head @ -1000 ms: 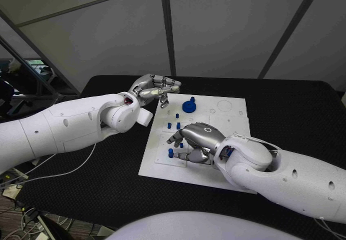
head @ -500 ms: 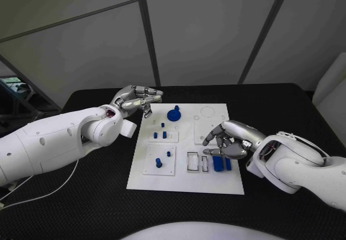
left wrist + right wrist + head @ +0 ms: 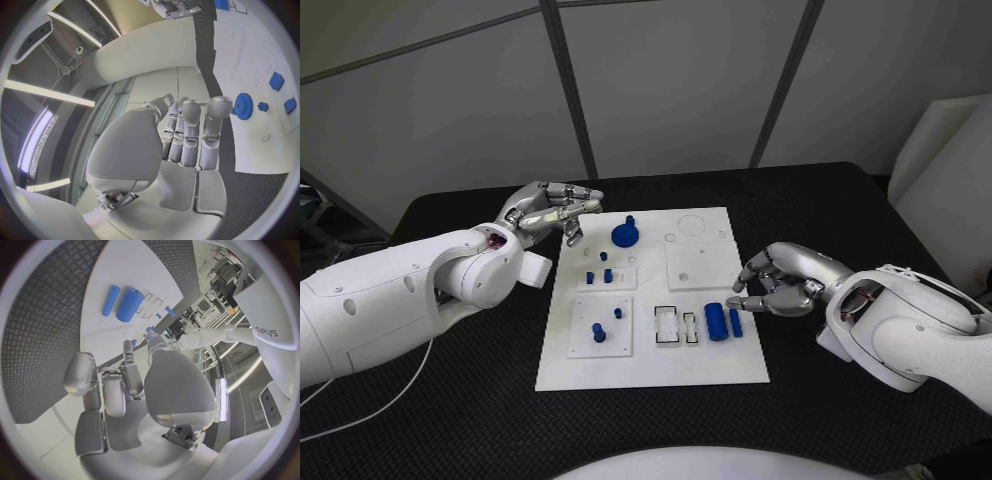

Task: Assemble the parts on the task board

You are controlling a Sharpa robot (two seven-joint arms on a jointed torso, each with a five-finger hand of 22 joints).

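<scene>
**Both hands off the board, fingers curled**

At the left of the head view the left hand (image 3: pixel 554 210) hangs over the black table (image 3: pixel 473 400) by the white board's (image 3: pixel 646 365) upper left corner — fingers curled in, nothing visible in them, though the inner palm is hidden. On the board, from left: small blue pegs (image 3: pixel 599 332), a blue gear (image 3: pixel 625 235) near the top edge, then two blue cylinders (image 3: pixel 717 322) lying side by side at the right edge. Just right of them the right hand (image 3: pixel 783 282) hovers with fingers curled inward; its fingertips look empty — any contact with the cylinders is hard to judge.
</scene>
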